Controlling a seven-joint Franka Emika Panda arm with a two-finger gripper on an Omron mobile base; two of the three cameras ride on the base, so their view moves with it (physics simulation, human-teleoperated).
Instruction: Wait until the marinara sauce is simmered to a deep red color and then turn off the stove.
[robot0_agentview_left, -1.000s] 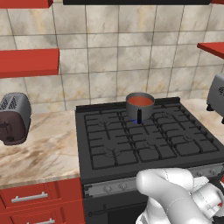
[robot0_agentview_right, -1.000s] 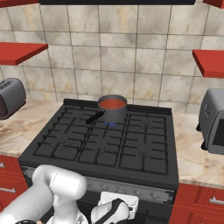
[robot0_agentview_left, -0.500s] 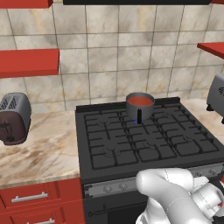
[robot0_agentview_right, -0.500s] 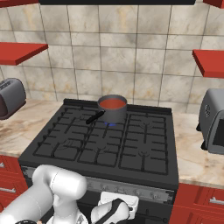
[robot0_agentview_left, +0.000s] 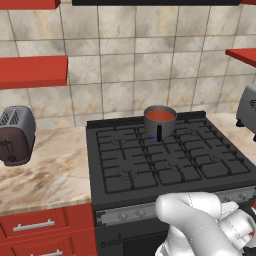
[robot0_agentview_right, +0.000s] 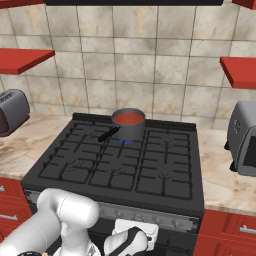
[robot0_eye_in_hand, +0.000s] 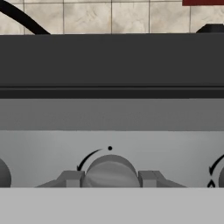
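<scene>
Gripper (robot0_eye_in_hand: 110, 179) down at the front of the stove (robot0_agentview_left: 165, 165), closed on a round grey knob (robot0_eye_in_hand: 110, 172) on the grey front strip; one finger sits tight against each side of the knob in the hand view; black arc arrow and dot printed above the knob; marinara sauce (robot0_agentview_left: 160, 115) red-orange, in a small grey saucepan (robot0_agentview_left: 160, 123) on a rear burner near the middle of the stove, dark handle pointing toward the front; small blue flame visible under the pan; toaster (robot0_agentview_left: 16, 135) on the marble counter (robot0_agentview_left: 50, 170) left of the stove, well apart from it; second grey appliance (robot0_agentview_right: 243, 138) on the counter to the right; red drawers below, red shelves on the tiled wall.
</scene>
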